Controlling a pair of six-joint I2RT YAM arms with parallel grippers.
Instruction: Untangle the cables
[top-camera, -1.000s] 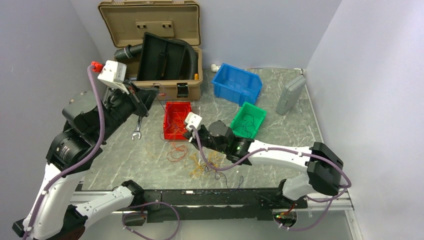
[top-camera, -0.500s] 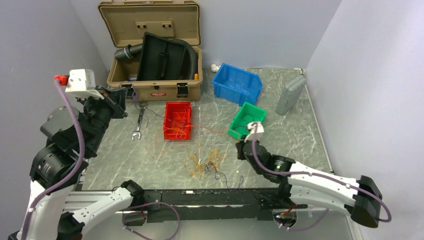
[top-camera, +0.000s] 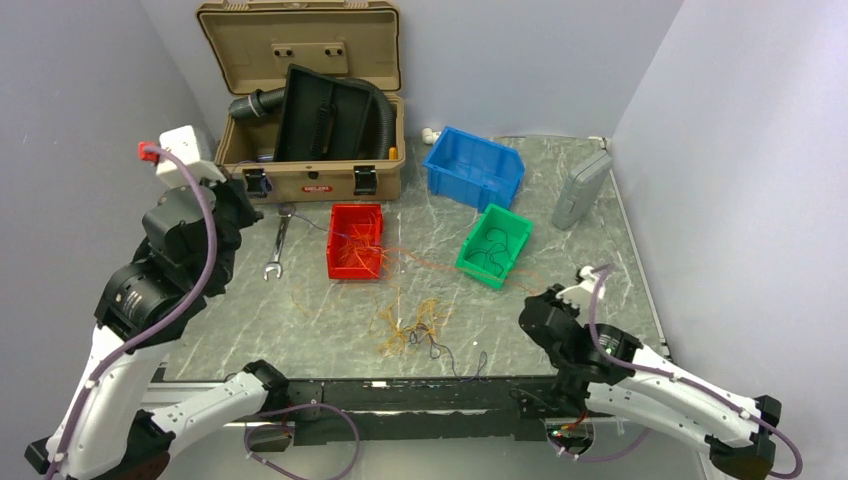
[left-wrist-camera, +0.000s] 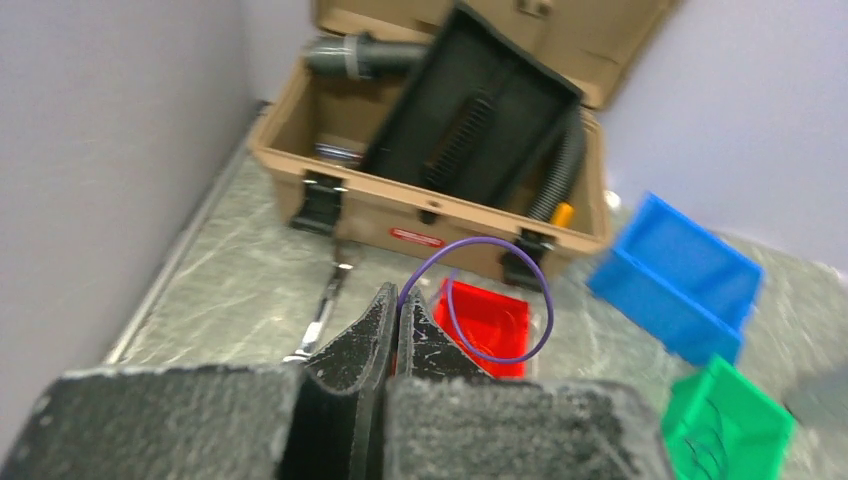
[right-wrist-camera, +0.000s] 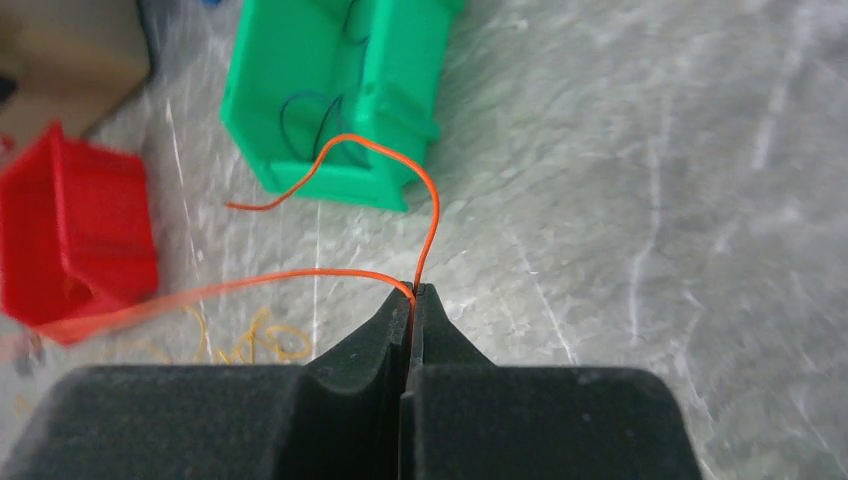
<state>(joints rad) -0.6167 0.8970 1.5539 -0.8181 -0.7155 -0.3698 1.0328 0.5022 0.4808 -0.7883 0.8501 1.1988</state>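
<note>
The left gripper (left-wrist-camera: 392, 298) is raised at the left side of the table (top-camera: 600, 260), near the open tan case (top-camera: 310, 187). Its fingers are pressed together and they pinch a thin purple wire (left-wrist-camera: 481, 240), which makes a loop in the air above them. A wrench (top-camera: 277, 243) lies on the table between this arm and the red bin (top-camera: 350, 274), and some thin wires lie inside this bin.

The main bundle of cables (top-camera: 408, 328), mostly orange and yellow with a few dark ones, lies loose on the table near the front edge, just in front of the red bin.

More to the right stands the green bin (top-camera: 478, 272), with dark wires in it. The right gripper (right-wrist-camera: 412, 292) is low at the front right of the table. Its fingers are closed on a thin orange wire (right-wrist-camera: 436, 215). One end of it curls up toward the green bin, and the other part runs left toward the red bin.
</note>
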